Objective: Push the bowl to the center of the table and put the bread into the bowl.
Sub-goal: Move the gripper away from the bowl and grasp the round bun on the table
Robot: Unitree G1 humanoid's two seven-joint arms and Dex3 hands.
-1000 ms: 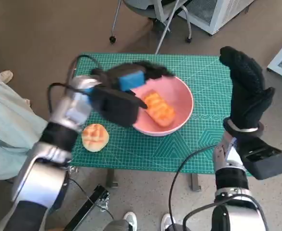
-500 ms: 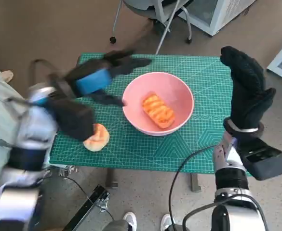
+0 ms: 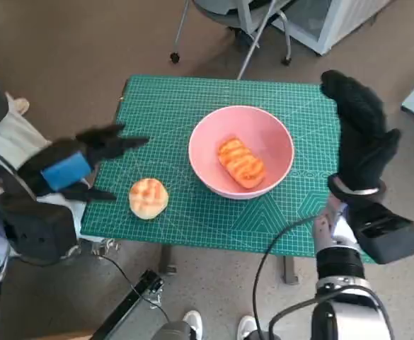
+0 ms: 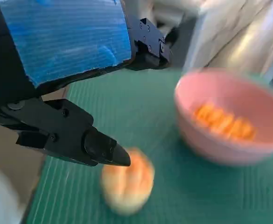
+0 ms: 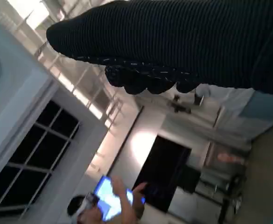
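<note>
Head view — left hand (image 3: 65, 170) empty, fingers apart just beside the round bread (image 3: 148, 197): likely soft, light — cup its sides; right hand (image 3: 359, 134) raised, fingers apart, empty.

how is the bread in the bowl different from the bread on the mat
The bread in the bowl is long and ridged; the bread on the mat is round. The first lies inside the pink bowl, the second outside it, near the left hand. The first is deeper orange, the second paler. Neither is held.
</note>
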